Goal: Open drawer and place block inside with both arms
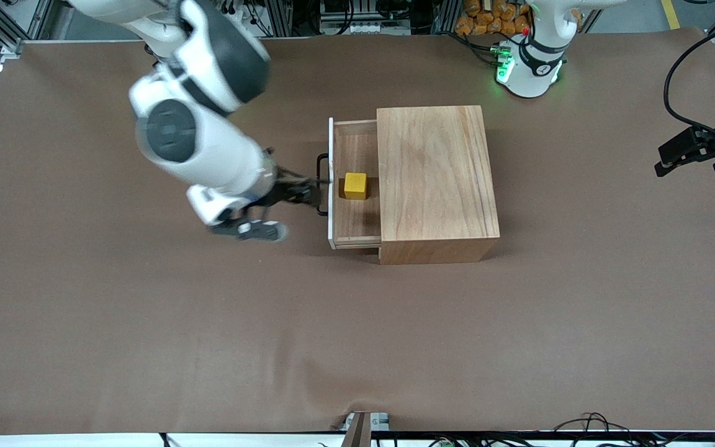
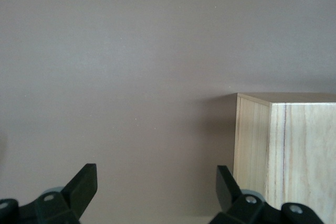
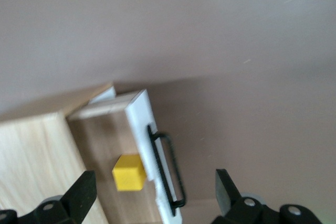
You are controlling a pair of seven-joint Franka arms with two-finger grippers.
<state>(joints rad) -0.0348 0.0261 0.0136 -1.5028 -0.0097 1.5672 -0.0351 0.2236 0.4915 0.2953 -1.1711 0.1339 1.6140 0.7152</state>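
- The right arm's black two-finger gripper is high up, well clear of the thin black U-shaped handle; its fingers stand spread wide with nothing between them, so the handle is released.
- That handle sits on the white front panel of the shallow light-wood drawer, which is pulled partway out of the light-wood box cabinet.
- The small bright yellow cube block rests on the drawer floor, just inside the front panel and apart from the cabinet's edge.
- The left arm's black gripper waits over the brown table at the left arm's end, well apart from the cabinet, fingers parted and empty.
- Judgement: the placing looks done; the good move now is to keep the right gripper clear of the handle, so the drawer and block stay undisturbed.
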